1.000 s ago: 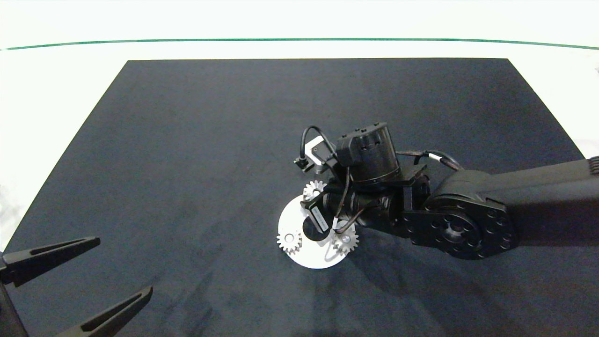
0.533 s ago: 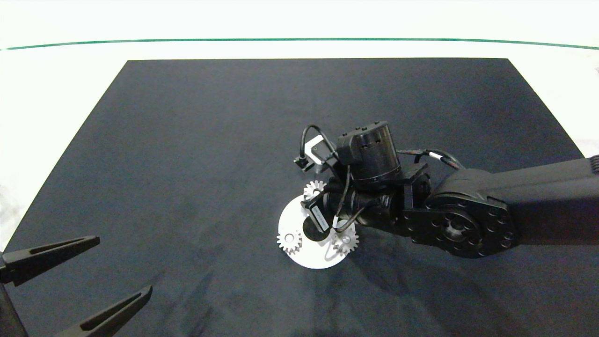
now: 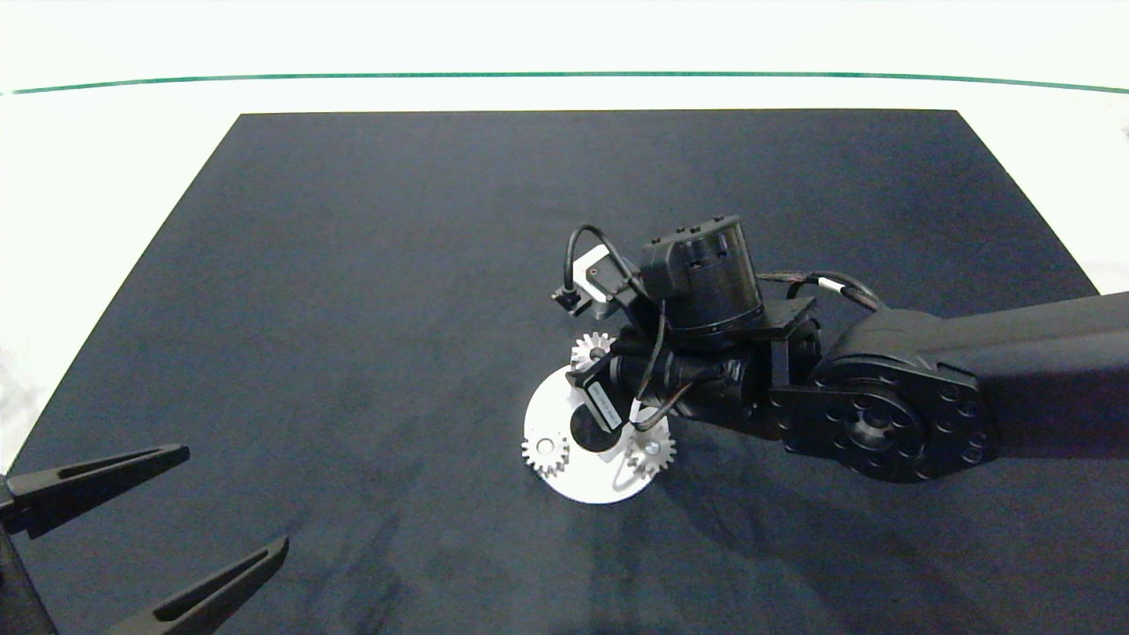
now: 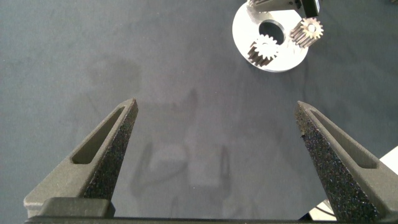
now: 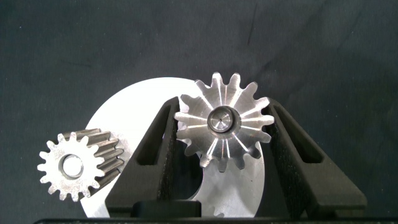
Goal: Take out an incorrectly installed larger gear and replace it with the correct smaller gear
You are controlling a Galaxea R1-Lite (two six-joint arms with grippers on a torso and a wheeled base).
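Note:
In the right wrist view my right gripper (image 5: 222,104) is shut on the larger gear (image 5: 224,121), a tall silver spur gear, with a finger against its teeth on each side. A peg tip shows in its bore. It stands over the white disc (image 5: 134,106). A small gear (image 5: 74,165) sits on the disc beside it. From above, my right arm (image 3: 706,353) covers the fingers, and the larger gear (image 3: 593,351) peeks out at the disc's far edge. Two small gears (image 3: 545,454) (image 3: 651,454) sit on the disc's near side.
The disc (image 3: 586,485) lies on a black mat (image 3: 397,265) over a white table. It has a round hole (image 3: 589,432) in its middle. My left gripper (image 3: 235,501) hangs open at the mat's near left corner, well away from the disc (image 4: 249,28).
The right arm has shifted slightly to the right and its wrist has tilted back. The gear at the disc's far edge has edged a little away. The left gripper has not moved.

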